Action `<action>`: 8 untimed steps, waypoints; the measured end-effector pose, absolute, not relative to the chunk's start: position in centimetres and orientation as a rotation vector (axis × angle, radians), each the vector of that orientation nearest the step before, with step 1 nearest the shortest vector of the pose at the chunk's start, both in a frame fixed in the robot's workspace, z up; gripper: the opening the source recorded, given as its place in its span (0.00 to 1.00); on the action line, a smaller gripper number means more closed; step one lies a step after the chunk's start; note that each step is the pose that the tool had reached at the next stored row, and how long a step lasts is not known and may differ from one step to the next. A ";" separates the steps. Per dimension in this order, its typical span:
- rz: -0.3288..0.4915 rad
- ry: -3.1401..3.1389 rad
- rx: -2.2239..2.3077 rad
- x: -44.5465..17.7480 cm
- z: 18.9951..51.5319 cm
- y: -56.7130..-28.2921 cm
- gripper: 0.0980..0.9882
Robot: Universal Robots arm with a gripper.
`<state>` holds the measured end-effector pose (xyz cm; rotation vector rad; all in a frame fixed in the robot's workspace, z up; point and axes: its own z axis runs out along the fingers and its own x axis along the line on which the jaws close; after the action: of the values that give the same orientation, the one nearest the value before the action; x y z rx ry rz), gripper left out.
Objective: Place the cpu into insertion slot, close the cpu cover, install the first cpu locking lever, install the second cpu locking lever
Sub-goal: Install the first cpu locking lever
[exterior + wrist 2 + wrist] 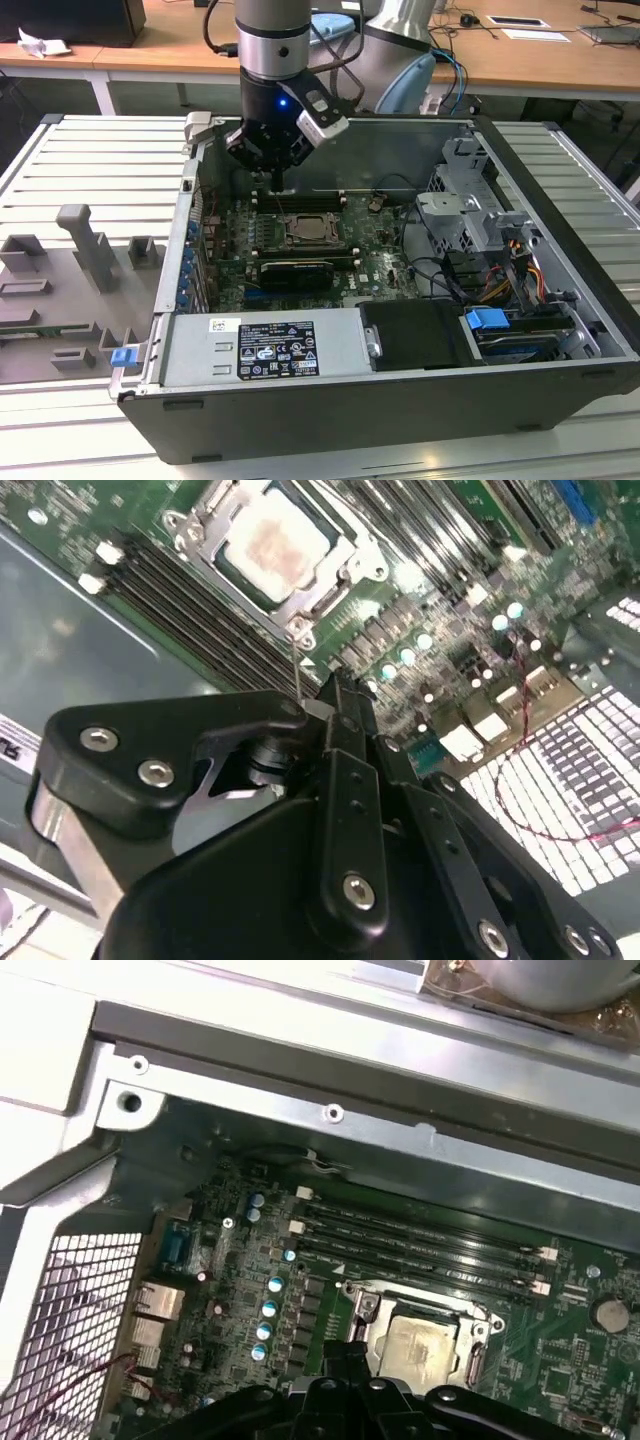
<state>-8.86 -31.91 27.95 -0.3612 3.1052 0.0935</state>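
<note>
One tool, fingers pressed together, is hovering above one chip sitting under one cover.

Your exterior view looks down at a slant from in front of the open computer case, far enough off to take in its whole interior, the arm above it and desks behind. Your first wrist view faces steeply down onto the motherboard, close in, toward the case's wall. Your second wrist view sits closer, peering past the gripper at the same board. All three share the cpu socket area.
</note>
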 end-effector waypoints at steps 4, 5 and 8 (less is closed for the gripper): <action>0.092 3.113 -0.269 -9.0 27.4 -31.9 0.01; 0.092 3.113 -0.268 -9.2 27.3 -31.9 0.01; 0.092 3.104 -0.268 -10.5 27.2 -31.9 0.01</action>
<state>-10.50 -31.89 27.17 -0.2679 3.1042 0.0916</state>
